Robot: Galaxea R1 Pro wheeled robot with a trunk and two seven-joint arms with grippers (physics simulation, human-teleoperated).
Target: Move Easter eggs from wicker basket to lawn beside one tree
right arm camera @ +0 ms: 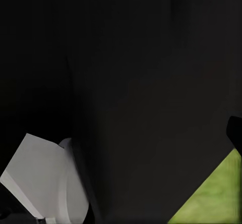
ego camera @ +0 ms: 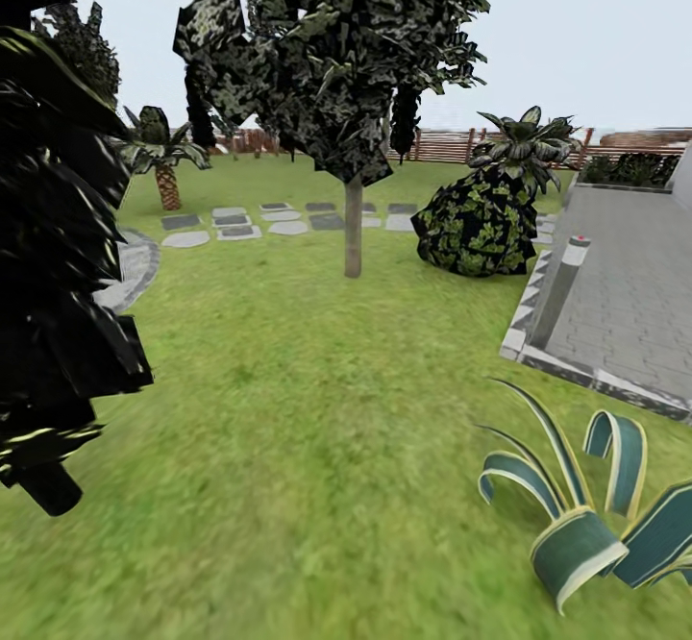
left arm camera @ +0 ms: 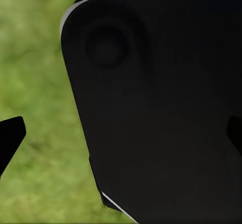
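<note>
tree [ego camera: 353,227] mid-lawn [ego camera: 288,409] | bush [ego camera: 478,222] right | jaws' state unclear

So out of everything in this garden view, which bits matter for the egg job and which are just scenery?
Matters:
- lawn
- pale-trunked tree

Scenery:
- round bush
- small palm
- stepping stones
- paved patio
- bollard
- striped plant
- fence

Left gripper [left arm camera: 121,133]: two black fingertips [left arm camera: 10,135] at opposite frame edges, set wide apart, nothing between them except a broad black rounded robot body panel [left arm camera: 161,108]. Right gripper: one black fingertip [right arm camera: 235,130] visible; spread indeterminable.
</note>
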